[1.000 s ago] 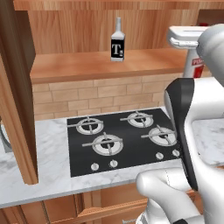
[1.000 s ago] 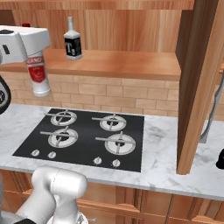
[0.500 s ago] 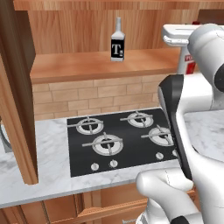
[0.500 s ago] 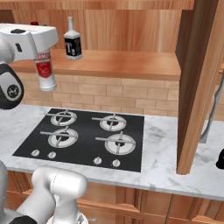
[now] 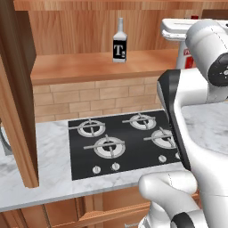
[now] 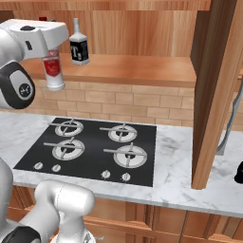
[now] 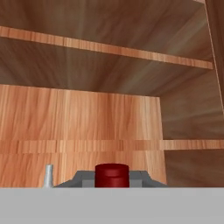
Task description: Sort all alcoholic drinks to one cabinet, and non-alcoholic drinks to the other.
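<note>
White bottle (image 6: pixel 53 71) now nearer shelf (image 6: pixel 137 69).

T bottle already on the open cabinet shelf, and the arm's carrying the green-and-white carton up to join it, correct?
Not the carton. The gripper is shut on the white bottle with the red cap, as the right base view shows; its red cap sits between the fingers in the hand view. The T bottle does stand on the cabinet shelf.

The arm (image 5: pixel 196 147) is being rendered in glossy white, with rounded, bulbous shells. A long black panel (image 5: pixel 171 116) is being shown along one link. Dark round joint caps, one in the right base view bearing a small white emblem (image 6: pixel 16 89), are being displayed at the joints.
</note>
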